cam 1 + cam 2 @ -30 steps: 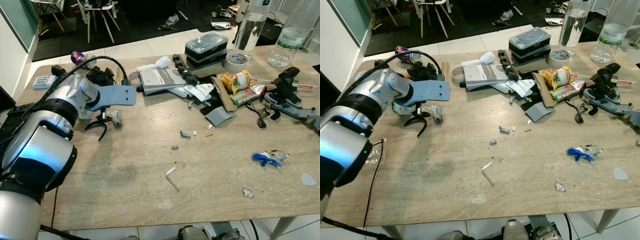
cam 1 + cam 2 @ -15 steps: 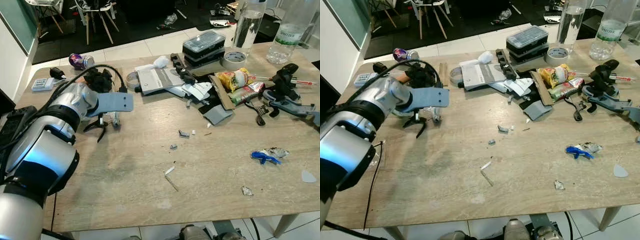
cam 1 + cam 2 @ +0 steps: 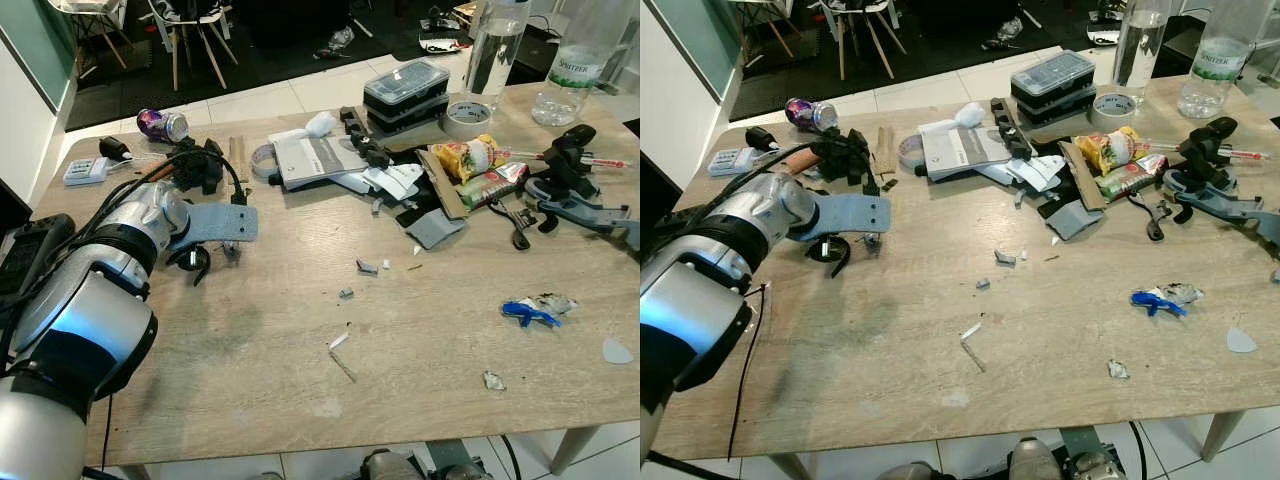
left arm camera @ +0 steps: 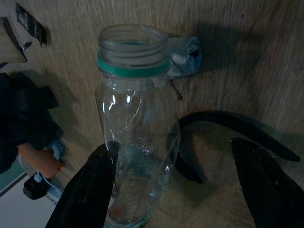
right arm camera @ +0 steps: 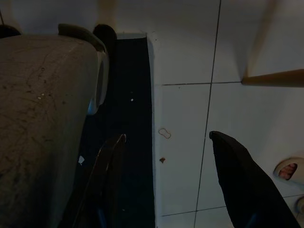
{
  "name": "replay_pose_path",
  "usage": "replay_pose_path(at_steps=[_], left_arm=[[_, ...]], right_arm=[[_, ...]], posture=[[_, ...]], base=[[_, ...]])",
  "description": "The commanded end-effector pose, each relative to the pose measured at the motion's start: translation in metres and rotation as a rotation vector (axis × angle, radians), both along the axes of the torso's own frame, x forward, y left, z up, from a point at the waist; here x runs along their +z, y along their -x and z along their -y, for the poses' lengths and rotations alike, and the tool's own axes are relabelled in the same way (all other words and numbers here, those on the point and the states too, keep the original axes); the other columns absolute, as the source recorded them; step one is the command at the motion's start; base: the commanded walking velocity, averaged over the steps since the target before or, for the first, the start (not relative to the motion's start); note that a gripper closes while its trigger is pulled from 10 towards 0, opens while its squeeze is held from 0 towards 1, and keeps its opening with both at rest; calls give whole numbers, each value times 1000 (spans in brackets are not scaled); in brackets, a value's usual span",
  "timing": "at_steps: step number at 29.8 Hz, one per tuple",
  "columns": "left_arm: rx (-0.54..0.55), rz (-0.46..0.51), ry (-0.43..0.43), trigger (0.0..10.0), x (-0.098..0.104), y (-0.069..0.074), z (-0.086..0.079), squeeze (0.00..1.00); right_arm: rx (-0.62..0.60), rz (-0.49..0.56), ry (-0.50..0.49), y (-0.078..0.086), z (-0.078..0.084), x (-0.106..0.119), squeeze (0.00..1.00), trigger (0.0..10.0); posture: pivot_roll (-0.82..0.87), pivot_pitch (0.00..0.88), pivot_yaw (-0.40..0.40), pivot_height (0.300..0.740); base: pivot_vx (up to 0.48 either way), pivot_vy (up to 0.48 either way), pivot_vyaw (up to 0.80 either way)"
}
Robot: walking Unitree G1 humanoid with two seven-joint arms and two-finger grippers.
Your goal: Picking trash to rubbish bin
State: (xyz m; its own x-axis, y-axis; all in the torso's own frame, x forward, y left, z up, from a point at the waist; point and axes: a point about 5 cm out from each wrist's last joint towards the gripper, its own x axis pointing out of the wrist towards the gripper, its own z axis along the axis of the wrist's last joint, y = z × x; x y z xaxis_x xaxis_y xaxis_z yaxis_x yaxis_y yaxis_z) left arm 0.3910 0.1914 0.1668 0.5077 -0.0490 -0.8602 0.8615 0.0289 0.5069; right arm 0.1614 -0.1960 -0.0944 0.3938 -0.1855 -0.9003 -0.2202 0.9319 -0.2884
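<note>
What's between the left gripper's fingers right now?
In the left wrist view, a clear capless bottle with a green neck ring lies on the wooden table between the open left gripper's fingers, against one and apart from the other.

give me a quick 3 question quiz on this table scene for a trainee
1. True or false: the left gripper has its fingers spread open beside the clear bottle.
2. Multiple choice: what colour is the ring below the clear bottle's mouth? A) red B) green C) yellow
3. Short answer: which crumpled scrap lies on the wooden table near the robot's right-hand edge?

Key:
1. True. One finger is against the bottle and the other stands well apart, so nothing is clamped yet.
2. B.
3. The blue wrapper, lying alone on bare wood in front of the black clamp tool.
</note>
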Motion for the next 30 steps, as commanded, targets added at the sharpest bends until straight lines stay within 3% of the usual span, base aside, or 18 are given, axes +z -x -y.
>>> replay_pose_path(at_steps=[1, 9, 10, 11, 12, 13, 19, 25, 27, 30], left_arm=[[-1, -11, -24, 10000, -7, 3, -5, 0], [-70, 19, -24, 10000, -12, 2, 10, 0], [-80, 12, -26, 4510, -13, 2, 12, 0], [-93, 7, -32, 863, -15, 3, 13, 0], [-93, 7, -32, 863, -15, 3, 13, 0], [-105, 1, -43, 0, -17, 4, 14, 0], [-139, -3, -100, 0, -23, 6, 11, 0], [-145, 13, -104, 0, -20, 5, 10, 0], [-144, 23, -68, 0, -17, 4, 13, 0], [-127, 13, 142, 0, 0, 0, 28, 0]], right_arm=[[3, -58, -126, 16, -39, -10, 0, 10000], [-4, -57, -129, 16, -39, -10, 0, 10000], [-5, -56, -129, 16, -39, -10, 0, 10000], [-6, -56, -129, 15, -39, -10, 0, 10000], [-6, -56, -129, 15, -39, -10, 0, 10000], [-7, -57, -129, 16, -39, -10, 0, 10000], [-14, -55, -128, 15, -39, -9, 0, 10000], [-16, -54, -128, 14, -38, -9, 0, 10000], [-16, -53, -129, 14, -38, -9, 0, 10000], [-16, -50, -128, 13, -38, -9, 0, 10000]], posture=[[-90, 107, 202, 740], [-96, 107, 210, 740], [-96, 107, 210, 740], [-96, 107, 210, 740], [-96, 107, 210, 740], [-96, 107, 210, 740], [-101, 111, 211, 740], [-100, 110, 210, 740], [-99, 109, 209, 740], [-99, 109, 209, 740]], base=[[0, 0, 0], [0, 0, 0], [0, 0, 0], [0, 0, 0], [0, 0, 0], [0, 0, 0], [0, 0, 0], [0, 0, 0], [0, 0, 0], [0, 0, 0]])
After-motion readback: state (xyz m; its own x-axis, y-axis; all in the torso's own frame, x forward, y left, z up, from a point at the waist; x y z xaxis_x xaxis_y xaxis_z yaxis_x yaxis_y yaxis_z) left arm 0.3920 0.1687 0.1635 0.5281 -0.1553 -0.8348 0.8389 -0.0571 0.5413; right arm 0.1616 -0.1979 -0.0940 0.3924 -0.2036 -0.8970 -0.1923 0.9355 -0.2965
